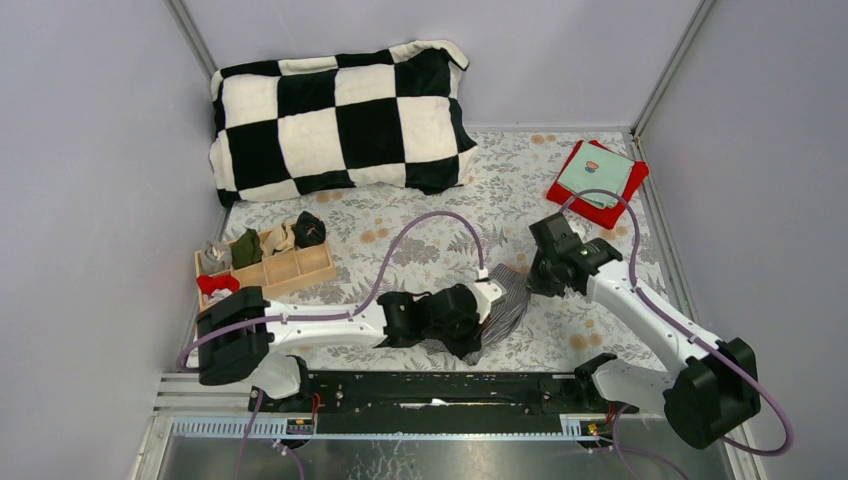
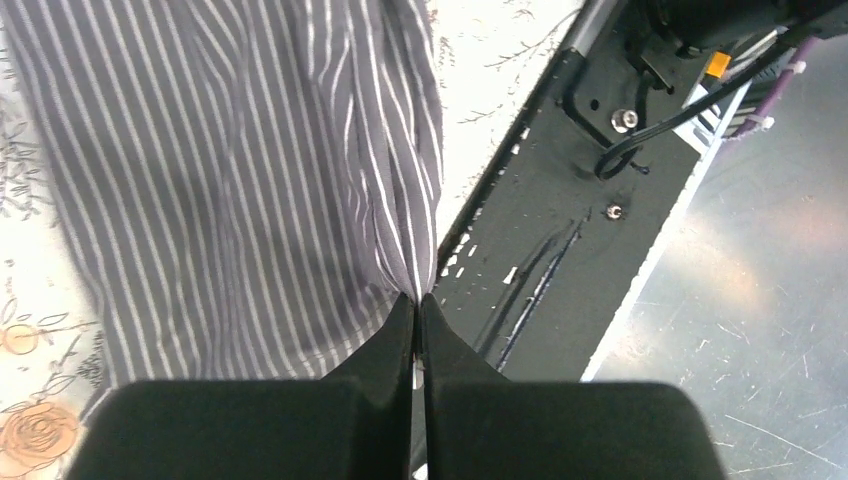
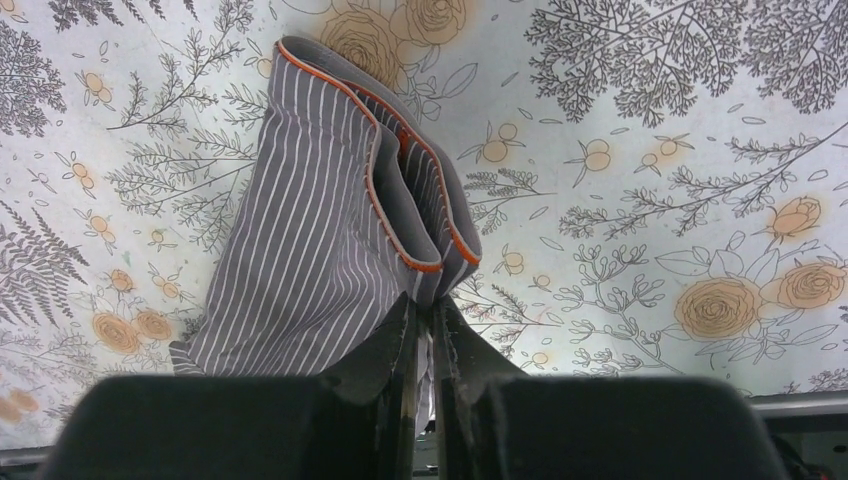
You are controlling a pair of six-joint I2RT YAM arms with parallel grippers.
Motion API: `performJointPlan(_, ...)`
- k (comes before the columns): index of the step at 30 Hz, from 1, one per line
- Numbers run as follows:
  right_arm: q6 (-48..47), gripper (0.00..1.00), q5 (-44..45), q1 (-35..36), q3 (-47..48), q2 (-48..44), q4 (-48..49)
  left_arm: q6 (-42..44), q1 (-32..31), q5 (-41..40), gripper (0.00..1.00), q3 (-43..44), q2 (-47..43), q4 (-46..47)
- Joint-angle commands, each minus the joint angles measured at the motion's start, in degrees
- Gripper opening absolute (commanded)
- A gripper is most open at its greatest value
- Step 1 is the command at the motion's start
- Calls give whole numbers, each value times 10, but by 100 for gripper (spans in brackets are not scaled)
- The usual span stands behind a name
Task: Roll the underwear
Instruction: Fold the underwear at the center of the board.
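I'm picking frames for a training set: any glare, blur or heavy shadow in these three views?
Top view: even light, soft shadows, sharp. Left wrist view: glare on the metal sheet, tablecloth washed out, stripes on the shorts clear. Right wrist view: shorts and print crisp; right hand dark, nearly featureless.

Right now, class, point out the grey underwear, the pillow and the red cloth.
grey underwear [image 3: 310, 260]: right wrist view, striped panel below the waistband.
pillow [image 1: 370, 130]: top view, central black square.
red cloth [image 1: 592, 213]: top view, bare near edge.
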Motion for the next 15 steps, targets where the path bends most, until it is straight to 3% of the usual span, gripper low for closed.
performJointPlan(1,-31,0,13,-1,45,33,-10,6,28,30,0,-20,-22,30)
performJointPlan(15,-60,0,-6,-1,116,139,-16,17,90,56,0,-73,-51,47)
